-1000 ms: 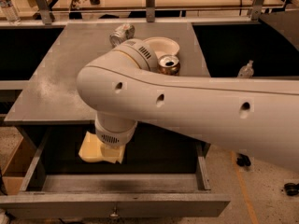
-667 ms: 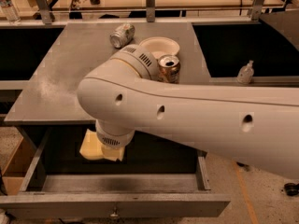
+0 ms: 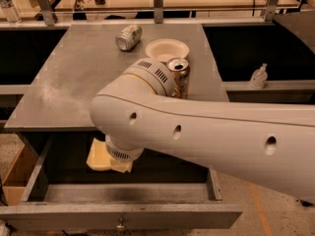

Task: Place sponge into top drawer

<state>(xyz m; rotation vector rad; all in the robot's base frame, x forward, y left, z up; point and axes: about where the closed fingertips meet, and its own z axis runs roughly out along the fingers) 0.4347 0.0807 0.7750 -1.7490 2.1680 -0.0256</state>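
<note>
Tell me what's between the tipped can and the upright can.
A white bowl, in the camera view. The end effector is over the top drawer, at the sponge.

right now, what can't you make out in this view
The gripper: camera view, over the top drawer, hidden beneath the arm at its wrist.
The sponge: camera view, its right part covered by that wrist; held or lying in the drawer, cannot tell.
Drawer's right back corner: camera view, behind the arm.
</note>
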